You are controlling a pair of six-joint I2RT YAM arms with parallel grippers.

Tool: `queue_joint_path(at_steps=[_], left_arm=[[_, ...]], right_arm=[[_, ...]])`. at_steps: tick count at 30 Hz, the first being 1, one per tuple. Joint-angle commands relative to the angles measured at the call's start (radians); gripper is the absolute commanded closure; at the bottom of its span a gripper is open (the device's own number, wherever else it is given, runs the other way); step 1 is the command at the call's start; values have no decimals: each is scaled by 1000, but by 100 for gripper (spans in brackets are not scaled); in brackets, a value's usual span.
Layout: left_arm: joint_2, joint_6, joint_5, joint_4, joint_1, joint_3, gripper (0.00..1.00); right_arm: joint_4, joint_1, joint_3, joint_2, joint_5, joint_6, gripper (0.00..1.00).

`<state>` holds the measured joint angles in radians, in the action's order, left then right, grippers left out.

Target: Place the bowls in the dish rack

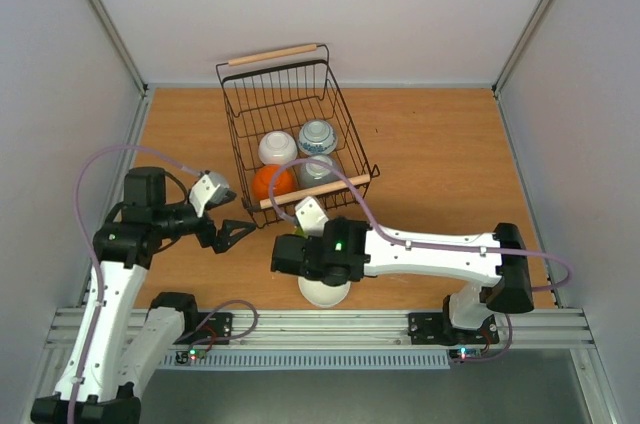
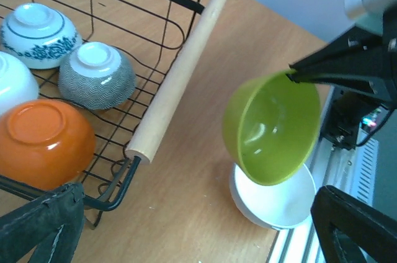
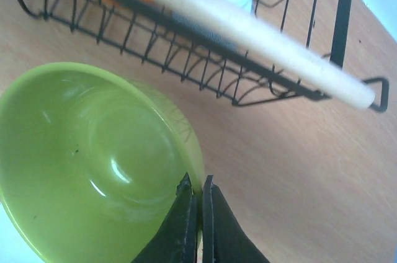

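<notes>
The black wire dish rack [image 1: 240,104] stands at the table's middle back. It holds a white bowl [image 1: 277,148], a blue-and-white bowl [image 1: 316,136], a grey speckled bowl [image 1: 318,169] and an orange bowl [image 1: 271,184], all upside down. My right gripper [image 3: 200,196] is shut on the rim of the yellow-green bowl [image 3: 93,164] and holds it tilted above the second white bowl [image 2: 273,207], just in front of the rack's near wooden handle [image 2: 180,74]. My left gripper [image 1: 232,234] is open and empty, left of the yellow-green bowl [image 2: 273,129].
The rack's far wooden handle [image 1: 272,54] stands raised at the back. The white bowl on the table [image 1: 324,291] sits near the front metal rail [image 1: 330,324], partly under the right arm. Grey walls enclose the table on three sides.
</notes>
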<state>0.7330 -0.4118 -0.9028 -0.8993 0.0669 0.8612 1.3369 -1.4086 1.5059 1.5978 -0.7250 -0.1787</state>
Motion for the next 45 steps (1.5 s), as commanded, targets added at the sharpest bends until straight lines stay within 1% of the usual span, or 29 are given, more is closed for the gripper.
queue_joint_path(at_steps=[1,4,9,16,19,21,22,23,25,27,28,31,32,33,36,37,39,40,42,43,45], left_arm=[[36,-63,-79,-70,1,44,0],[60,-77,-85,-87,1,48,1],[75,-86,-89,-92,1,49,1],[87,-75,-69,-69,2,42,1],[95,-59,-51,-49,2,38,1],[98,-44,-39,-33,2,35,3],[99,-41,-35,-28,2,35,8],[103,-37,-35,-27,2,36,20],[108,-36,-32,-26,2,38,48],[111,-36,-27,-22,2,43,90],[110,-32,-20,-16,2,43,98],[94,-32,-18,-11,2,41,100],[86,-32,-16,-6,2,39,100],[78,-29,-14,-1,2,37,99],[62,-25,-20,5,3,33,100],[62,-28,-27,2,2,34,100],[66,-42,-50,-16,2,39,100],[67,-55,-75,-31,2,43,100],[68,-93,-120,-67,2,50,100],[66,-112,-139,-86,2,55,100],[65,-147,-166,-117,2,60,100]], right_arm=[[-126,44,63,-28,-20,146,99],[-191,77,91,-18,16,228,99],[-262,107,175,35,53,317,99],[-305,111,344,102,91,416,99],[-313,111,388,122,106,442,99],[-317,111,405,128,116,451,99],[-321,111,408,127,119,453,99],[-324,111,410,126,121,457,99],[-328,110,410,121,127,459,99],[-332,111,405,117,137,462,99],[-333,111,402,114,141,462,99],[-336,111,382,101,136,450,99],[-344,112,367,87,135,442,96],[-359,116,339,65,147,432,89],[-469,136,193,-47,271,412,54],[-511,145,116,-94,328,407,44],[-599,166,21,-172,424,384,23],[-626,175,-21,-206,462,375,15],[-667,193,-86,-259,528,359,5],[-683,201,-110,-279,563,350,3],[-717,217,-153,-307,624,335,1]])
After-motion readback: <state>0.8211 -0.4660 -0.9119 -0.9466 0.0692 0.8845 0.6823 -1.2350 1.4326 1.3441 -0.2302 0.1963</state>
